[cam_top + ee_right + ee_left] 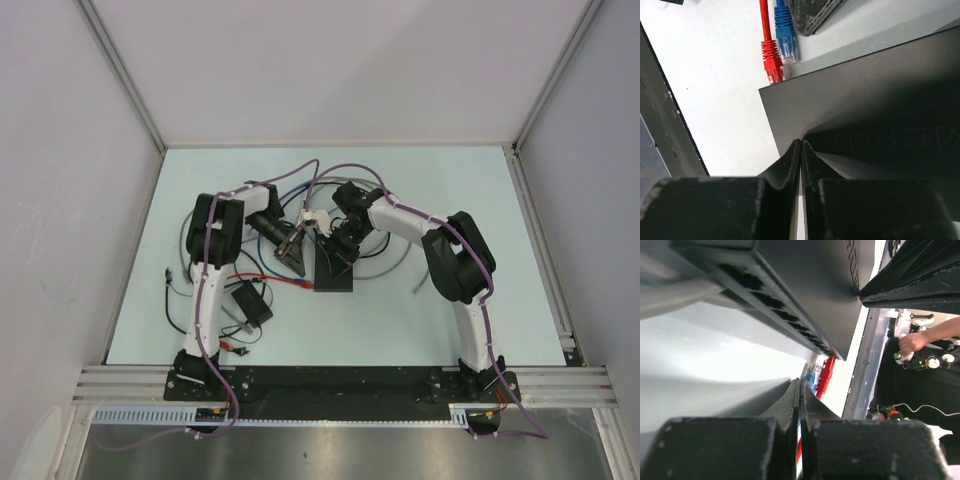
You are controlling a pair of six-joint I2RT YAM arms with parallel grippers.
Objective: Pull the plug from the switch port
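the red plug sits at a corner of the switch on the table, by the port row; whether it is seated is unclear. the left gripper and right gripper are both clenched, with nothing seen between them. the plug looks light, stiff and latched, so its ribbed boot seems the place to hold.

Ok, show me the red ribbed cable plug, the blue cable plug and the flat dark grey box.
red ribbed cable plug (771, 54), right wrist view, on its ribbed boot.
blue cable plug (784, 25), right wrist view, on its ribbed boot.
flat dark grey box (865, 100), right wrist view, on its top face.
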